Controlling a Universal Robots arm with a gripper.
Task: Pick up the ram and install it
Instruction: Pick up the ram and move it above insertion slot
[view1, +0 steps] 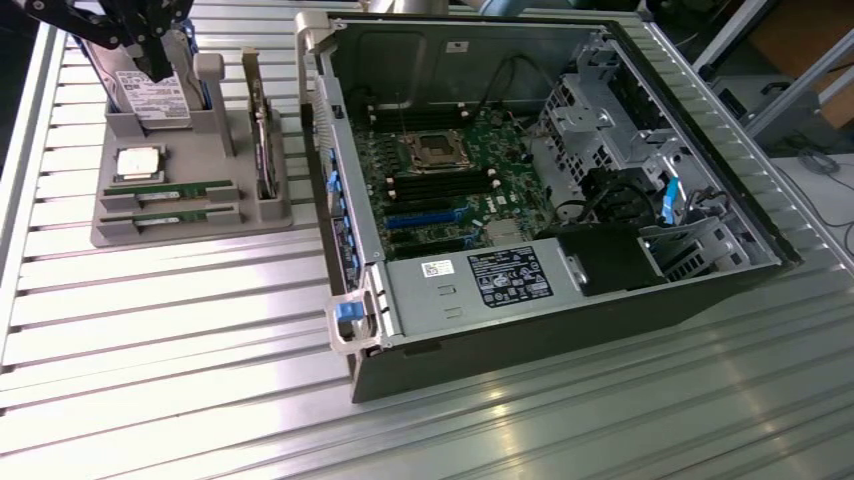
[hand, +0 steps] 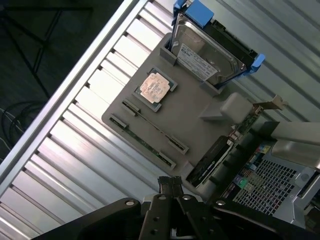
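Aluminium slats form the tabletop (view1: 200, 330).

**Exterior view.** A grey holder tray (view1: 120, 232) sits near the tabletop's edge on the exterior view's left, toward the far corner. The open computer case (view1: 574, 330) takes up the middle. In the tray, just beside the processor (view1: 138, 162), two ram sticks stand on edge in parallel slots. I call them the inner ram stick (view1: 167, 188), next to the processor, and the outer ram stick (view1: 167, 213), next to the tray's rim. Both are seated, so neither is picked up yet. The gripper (view1: 160, 68) hangs over the tray's far end, above the hard drive (view1: 154, 100), and touches nothing that I can see. The memory slots (view1: 427, 188) on the motherboard are bare.

**Wrist view.** The fingers (hand: 164, 184) are pressed together and hold nothing. Both sticks show as thin lines.

**Hazards, in my judgement.**
- Fingers brought down pressed together would strike a stick's top edge instead of straddling it.
- The sticks stand close together, so an off-centre approach could catch the neighbouring stick.
- A skewed grip on so thin a board could let it tilt and jam in the slot.
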